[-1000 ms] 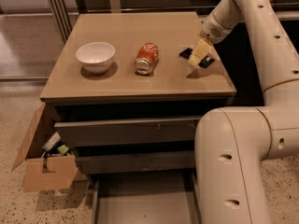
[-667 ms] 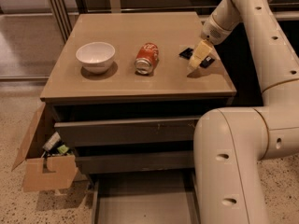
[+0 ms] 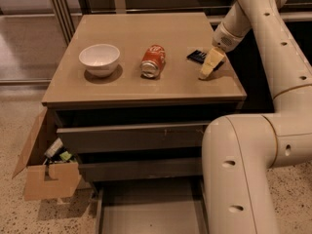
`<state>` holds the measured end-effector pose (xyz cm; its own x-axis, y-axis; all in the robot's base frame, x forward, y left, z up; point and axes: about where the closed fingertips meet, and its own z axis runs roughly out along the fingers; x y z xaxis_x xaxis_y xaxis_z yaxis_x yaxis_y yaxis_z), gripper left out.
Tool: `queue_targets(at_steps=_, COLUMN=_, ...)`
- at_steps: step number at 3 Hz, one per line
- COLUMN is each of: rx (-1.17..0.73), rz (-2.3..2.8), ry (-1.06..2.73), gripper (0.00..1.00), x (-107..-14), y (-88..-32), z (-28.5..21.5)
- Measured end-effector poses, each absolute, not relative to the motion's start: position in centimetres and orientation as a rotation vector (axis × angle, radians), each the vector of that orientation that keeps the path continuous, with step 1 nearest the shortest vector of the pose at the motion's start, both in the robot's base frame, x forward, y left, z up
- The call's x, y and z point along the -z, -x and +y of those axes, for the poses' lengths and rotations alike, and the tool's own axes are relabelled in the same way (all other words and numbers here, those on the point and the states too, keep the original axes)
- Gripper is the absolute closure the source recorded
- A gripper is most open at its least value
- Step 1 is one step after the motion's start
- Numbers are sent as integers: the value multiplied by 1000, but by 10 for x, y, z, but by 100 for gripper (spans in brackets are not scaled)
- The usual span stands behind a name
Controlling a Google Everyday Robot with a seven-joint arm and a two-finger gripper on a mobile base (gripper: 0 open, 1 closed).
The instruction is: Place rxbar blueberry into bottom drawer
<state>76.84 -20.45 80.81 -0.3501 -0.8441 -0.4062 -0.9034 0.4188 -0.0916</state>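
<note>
The rxbar blueberry [image 3: 196, 56] lies flat on the right side of the tabletop, a dark wrapper partly hidden by my gripper. My gripper [image 3: 207, 66] reaches down from the right and rests on or just above the bar's right end, close to the table's right edge. The bottom drawer [image 3: 146, 211] is pulled out at floor level in front of the cabinet, and its grey floor is bare. My arm's large lower link covers the drawer's right part.
An orange-red soda can [image 3: 152, 61] lies on its side in the middle of the tabletop [image 3: 126, 89]. A white bowl [image 3: 100, 58] stands to its left. Two upper drawers [image 3: 131, 138] are shut. An open cardboard box [image 3: 44, 172] with items sits on the floor at left.
</note>
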Motion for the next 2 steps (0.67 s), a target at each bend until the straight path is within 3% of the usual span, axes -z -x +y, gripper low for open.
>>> queue_targets(at_steps=1, rx=-214, rz=2296, ry=1492, gripper=2, x=-803, y=-768, z=-206)
queue_targets(at_steps=2, rx=-214, rz=2296, ry=1492, gripper=26, x=-803, y=-768, z=-206)
